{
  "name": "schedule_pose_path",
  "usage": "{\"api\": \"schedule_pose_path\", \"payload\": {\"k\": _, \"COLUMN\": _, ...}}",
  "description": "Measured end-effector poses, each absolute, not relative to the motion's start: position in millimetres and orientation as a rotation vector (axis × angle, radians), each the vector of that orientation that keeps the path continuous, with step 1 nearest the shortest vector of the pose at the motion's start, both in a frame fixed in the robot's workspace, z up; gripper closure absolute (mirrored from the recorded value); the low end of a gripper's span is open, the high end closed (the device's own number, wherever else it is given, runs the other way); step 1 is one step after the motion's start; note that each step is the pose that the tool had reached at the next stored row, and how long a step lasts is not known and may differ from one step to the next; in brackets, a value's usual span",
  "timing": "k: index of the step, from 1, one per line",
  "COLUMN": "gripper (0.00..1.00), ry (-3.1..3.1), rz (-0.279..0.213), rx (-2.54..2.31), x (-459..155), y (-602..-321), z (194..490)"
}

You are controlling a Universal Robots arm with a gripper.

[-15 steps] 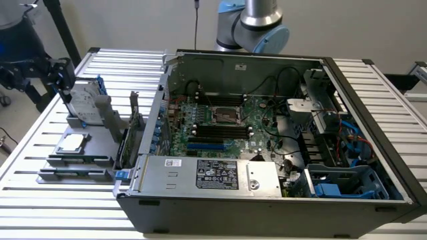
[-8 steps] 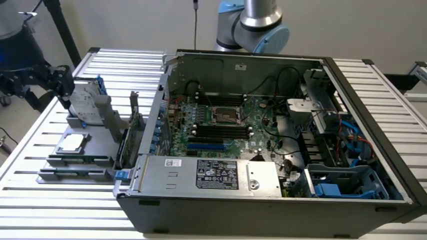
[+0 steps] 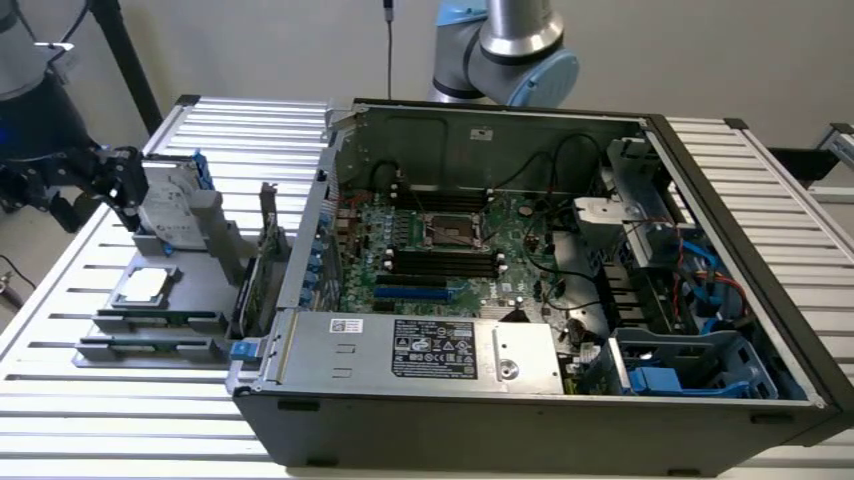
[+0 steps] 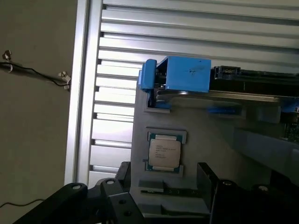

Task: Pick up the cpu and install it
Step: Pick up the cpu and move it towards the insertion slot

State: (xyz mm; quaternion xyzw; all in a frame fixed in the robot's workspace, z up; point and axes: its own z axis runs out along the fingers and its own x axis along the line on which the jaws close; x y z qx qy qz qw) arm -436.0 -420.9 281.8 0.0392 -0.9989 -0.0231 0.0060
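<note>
The cpu (image 3: 144, 287) is a small flat square chip with a silver top. It lies in a recess of a grey holder (image 3: 147, 320) on the slatted table, at the exterior view's left, outside the computer case. In the wrist view the cpu (image 4: 163, 152) lies flat between two black fingers (image 4: 208, 179). My gripper (image 3: 120, 185) hangs above and behind the holder, open and holding nothing. In the wrist view the gripper (image 4: 163, 175) is apart from the chip. The motherboard's empty socket (image 3: 450, 232) sits in the middle of the open case.
A silver hard drive in a blue bracket (image 3: 174, 205) stands upright on the holder close beside the gripper; its blue bracket (image 4: 184, 74) lies just beyond the cpu. The open case (image 3: 534, 420) holds a grey labelled power-supply box (image 3: 414, 350), cables and blue drive bays (image 3: 681, 375).
</note>
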Motion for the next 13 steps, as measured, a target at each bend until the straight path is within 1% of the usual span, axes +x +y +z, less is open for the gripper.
{"api": "schedule_pose_path", "payload": {"k": 13, "gripper": 0.32, "ry": -3.127, "rz": -0.072, "rx": 0.112, "x": -430, "y": -427, "z": 258}}
